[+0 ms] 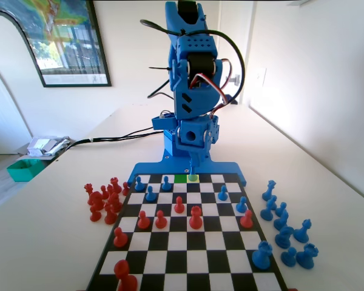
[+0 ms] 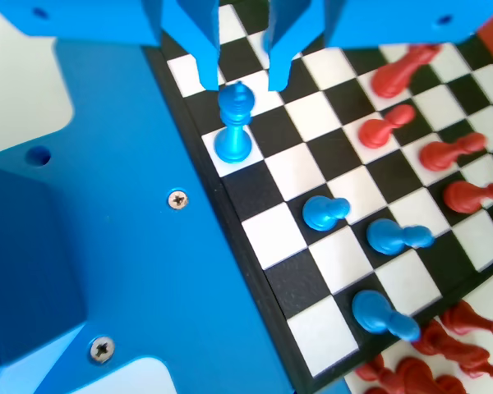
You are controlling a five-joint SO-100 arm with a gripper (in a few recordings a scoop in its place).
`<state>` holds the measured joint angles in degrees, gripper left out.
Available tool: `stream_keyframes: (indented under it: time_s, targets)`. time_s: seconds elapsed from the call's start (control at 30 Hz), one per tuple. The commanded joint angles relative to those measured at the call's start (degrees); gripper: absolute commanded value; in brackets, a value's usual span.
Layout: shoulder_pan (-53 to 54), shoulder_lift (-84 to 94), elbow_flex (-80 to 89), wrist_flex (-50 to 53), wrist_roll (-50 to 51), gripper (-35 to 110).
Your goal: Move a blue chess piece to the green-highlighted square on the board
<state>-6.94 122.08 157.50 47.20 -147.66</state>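
Fingers (image 2: 204, 61) spread wide, the gripper (image 2: 242, 82) hovers over the blue chess piece (image 2: 234, 127), poised to descend and grasp, green-highlighted square (image 1: 181, 178) adjacent

Your blue arm (image 1: 191, 79) stands at far end of fixed view, folded tight, upper links stacked near vertical, wrist pointing straight down. Gripper (image 2: 242, 82) hangs low. In wrist view you've got both jaws coming down from top edge, parted, clear gap between tips, nothing pinched. Fingertips (image 2: 207, 78) look level with each other, no visible tilt.
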Motion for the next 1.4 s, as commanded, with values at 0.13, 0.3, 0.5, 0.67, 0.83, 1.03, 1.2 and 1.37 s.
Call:
stream_keyframes:
  time_s: [0.13,0.3,0.5,0.67,0.83,1.03,1.2,1.37]
  targets:
    - [0.1,-0.5,0.5,-0.8,-1.7,11]
    - [0.5,-0.7,3.3,-4.4,-2.5,11]
    - [0.7,-0.8,5.9,-7.8,-3.4,11]
    - [0.7,-0.8,6.0,-7.8,-3.5,4]
    - [0.9,-0.9,5.5,-7.8,-3.2,1]
    - [1.4,-0.9,2.7,-4.2,-2.8,1]
    - [2.0,-0.3,-2.9,4.2,-2.4,1]
    - [5.2,0.9,-4.7,7.6,-4.7,1]
